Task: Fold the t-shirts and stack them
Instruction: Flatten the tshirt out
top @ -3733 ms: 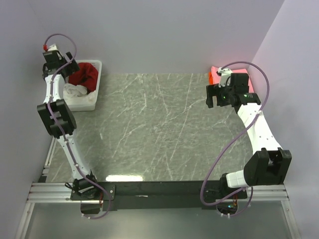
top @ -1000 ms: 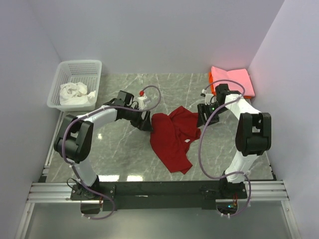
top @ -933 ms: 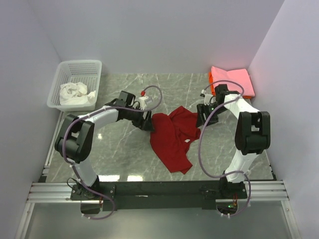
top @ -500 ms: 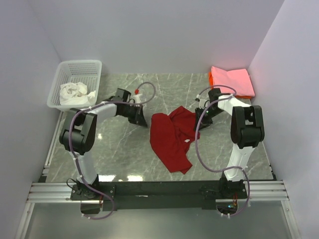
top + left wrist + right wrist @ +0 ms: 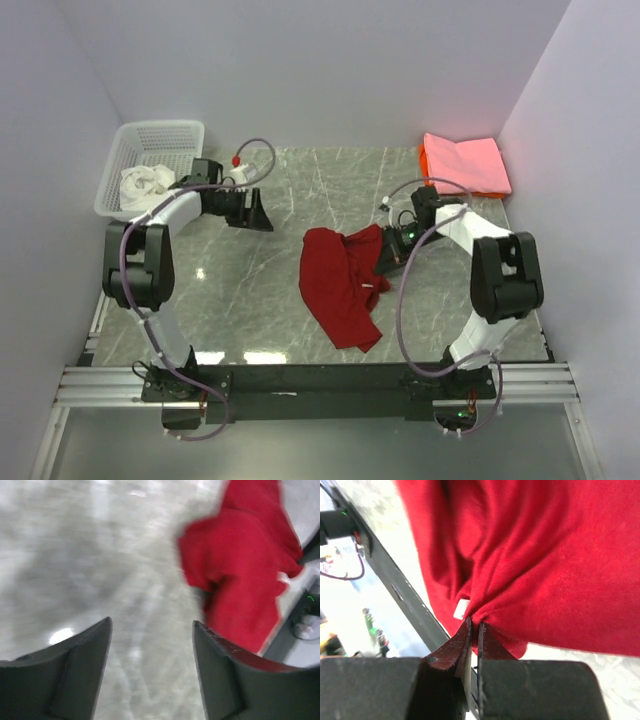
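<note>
The deep red t-shirt (image 5: 338, 285) lies crumpled near the middle of the grey marble table (image 5: 300, 180), bunched at its far end and trailing toward the near edge.

The right gripper (image 5: 388, 258) sits low at the shirt's right edge. In the right wrist view its 2 fingers (image 5: 451, 652) are pressed together on a gathered fold of the red cloth (image 5: 530, 550), and the fabric puckers into ridges that run out from the pinch. A small white label (image 5: 461, 609) shows just beside the clamped fold.

The left gripper (image 5: 258, 214) is at the far left part of the table, well apart from the red shirt and near the basket. The left wrist view is blurred, but it shows the gripper (image 5: 151, 625) with its jaws spread and only bare marble between them. The red shirt (image 5: 245, 575) lies beyond them to the right.

A white plastic lattice basket (image 5: 165, 135) stands in the far left corner with a white t-shirt (image 5: 145, 183) bundled inside. In the far right corner a folded pink t-shirt (image 5: 468, 162) rests on an orange t-shirt (image 5: 424, 160), of which only a strip shows at the left edge.
</note>
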